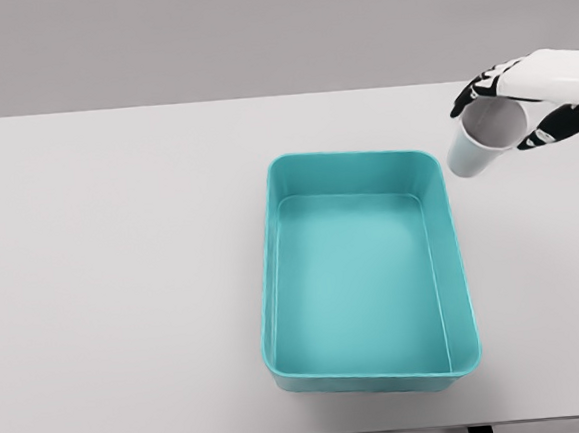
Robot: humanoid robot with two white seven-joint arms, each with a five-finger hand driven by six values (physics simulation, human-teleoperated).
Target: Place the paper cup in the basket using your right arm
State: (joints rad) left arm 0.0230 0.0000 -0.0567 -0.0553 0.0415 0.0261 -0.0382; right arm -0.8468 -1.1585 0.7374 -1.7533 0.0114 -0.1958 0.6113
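Observation:
A white paper cup hangs tilted in the air, its open mouth turned up and toward me, just past the far right corner of the basket. My right hand comes in from the right edge and is shut on the cup's rim, dark fingers curled around it. The teal rectangular basket sits on the table at centre, with nothing inside it. The cup is outside the basket's rim, to its upper right. My left arm does not show.
A wide white table carries the basket. Its far edge runs along the top against a grey wall, and its near edge runs along the bottom of the picture.

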